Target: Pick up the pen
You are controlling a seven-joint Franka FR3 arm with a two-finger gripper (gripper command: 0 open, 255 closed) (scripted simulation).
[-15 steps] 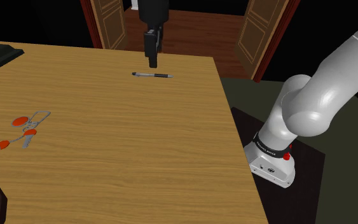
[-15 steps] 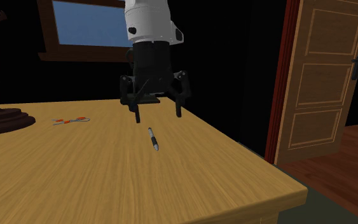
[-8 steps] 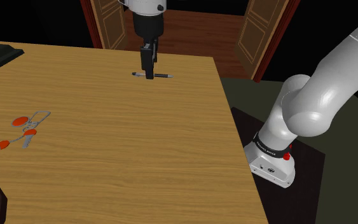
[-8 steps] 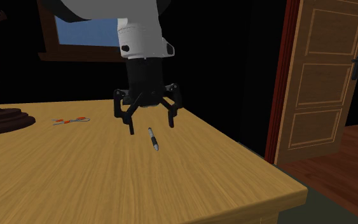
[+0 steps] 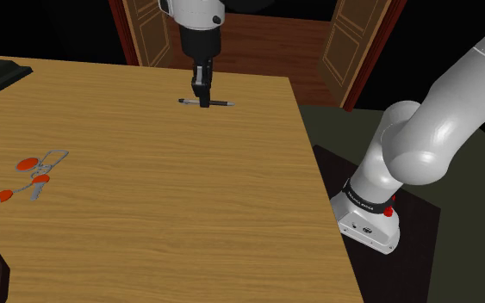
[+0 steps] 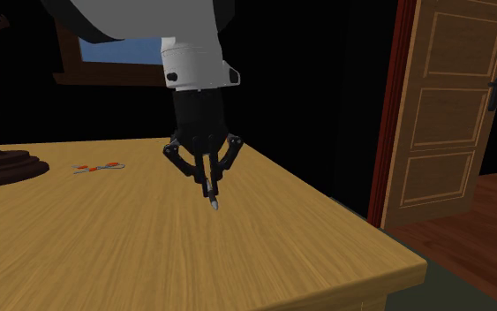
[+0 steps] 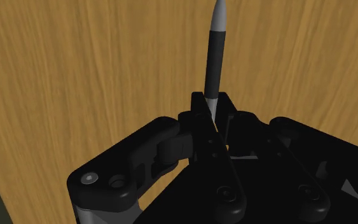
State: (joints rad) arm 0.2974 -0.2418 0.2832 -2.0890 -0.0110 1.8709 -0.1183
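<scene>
Gripper (image 6: 209,187) work here concerns a pen (image 7: 214,57) that I judge light, stiff and smooth. It is apt to roll or swivel if pinched near an end, so mid-barrel is the place to hold it. It lies flat on the wooden table (image 5: 146,215), near the far edge in the shoulder view, and the black fingers stand narrow, clasping the barrel near its middle with their tips down at the tabletop.
</scene>
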